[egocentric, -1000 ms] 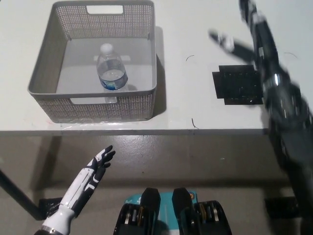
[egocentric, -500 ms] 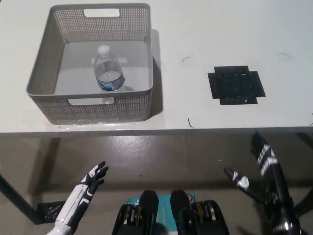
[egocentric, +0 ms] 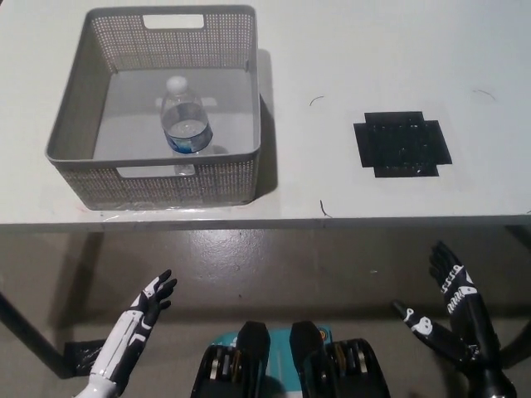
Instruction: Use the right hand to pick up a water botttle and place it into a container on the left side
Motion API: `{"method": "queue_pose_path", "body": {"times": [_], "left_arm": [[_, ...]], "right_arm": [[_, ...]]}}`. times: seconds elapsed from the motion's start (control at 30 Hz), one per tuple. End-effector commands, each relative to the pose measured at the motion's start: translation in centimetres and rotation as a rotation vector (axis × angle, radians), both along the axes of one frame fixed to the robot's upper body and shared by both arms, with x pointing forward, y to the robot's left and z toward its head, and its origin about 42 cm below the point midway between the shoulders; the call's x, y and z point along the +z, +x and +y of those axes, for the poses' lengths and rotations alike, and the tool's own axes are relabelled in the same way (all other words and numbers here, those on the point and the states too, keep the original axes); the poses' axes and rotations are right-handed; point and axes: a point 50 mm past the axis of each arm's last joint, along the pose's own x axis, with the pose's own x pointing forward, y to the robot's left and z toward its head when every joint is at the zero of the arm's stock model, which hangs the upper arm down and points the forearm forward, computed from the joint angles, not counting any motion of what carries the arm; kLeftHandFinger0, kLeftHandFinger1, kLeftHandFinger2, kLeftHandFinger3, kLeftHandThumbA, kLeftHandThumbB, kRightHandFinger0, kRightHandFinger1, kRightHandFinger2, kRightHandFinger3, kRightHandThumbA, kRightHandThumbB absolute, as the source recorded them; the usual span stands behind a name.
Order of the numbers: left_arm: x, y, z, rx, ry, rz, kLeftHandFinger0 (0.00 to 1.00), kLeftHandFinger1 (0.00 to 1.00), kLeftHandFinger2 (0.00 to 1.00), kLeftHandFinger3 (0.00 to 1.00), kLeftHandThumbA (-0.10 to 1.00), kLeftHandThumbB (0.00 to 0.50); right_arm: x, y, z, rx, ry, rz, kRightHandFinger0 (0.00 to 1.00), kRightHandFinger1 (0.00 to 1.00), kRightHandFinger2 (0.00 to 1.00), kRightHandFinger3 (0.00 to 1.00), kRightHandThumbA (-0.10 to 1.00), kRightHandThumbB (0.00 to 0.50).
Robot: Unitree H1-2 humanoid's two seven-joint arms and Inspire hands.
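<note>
water bottle [egocentric: 186, 124] upright in basket [egocentric: 70, 133]

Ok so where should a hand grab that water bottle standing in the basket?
Probably from above, around the neck just under the white cap: the water bottle stands upright inside the grey basket, whose tall walls block a low sideways approach to its body.

Left robot hand [egocentric: 154, 296] and right robot hand [egocentric: 448, 308] hang low, empty, fingers spread.
</note>
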Motion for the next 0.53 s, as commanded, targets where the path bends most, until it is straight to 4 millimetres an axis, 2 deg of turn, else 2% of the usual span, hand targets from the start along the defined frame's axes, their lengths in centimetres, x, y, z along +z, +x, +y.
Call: {"method": "queue_pose_path", "body": {"times": [0.0, 0.1, 0.37, 0.5], "left_arm": [[1.17, 0.23, 0.29, 0.031, -0.004, -0.077, 1.00, 1.00, 1.00, 1.00, 1.00, 0.212], [1.25, 0.26, 0.25, 0.037, -0.012, -0.076, 1.00, 1.00, 1.00, 1.00, 1.00, 0.213], [1.13, 0.26, 0.35, 0.040, -0.006, -0.070, 1.00, 1.00, 1.00, 1.00, 1.00, 0.219], [1.11, 0.28, 0.25, 0.043, -0.004, -0.071, 1.00, 1.00, 1.00, 1.00, 1.00, 0.222]], "right_arm": [[1.46, 1.50, 0.19, 0.035, 0.000, -0.074, 1.00, 1.00, 1.00, 1.00, 0.94, 0.332], [1.38, 1.62, 0.14, 0.034, -0.005, -0.067, 1.00, 1.00, 1.00, 1.00, 0.92, 0.336], [1.09, 2.01, 0.20, 0.044, -0.059, -0.061, 1.00, 1.00, 1.00, 1.00, 0.82, 0.257], [1.07, 2.29, 0.12, 0.045, -0.078, -0.056, 1.00, 1.00, 1.00, 1.00, 0.80, 0.257]]}}
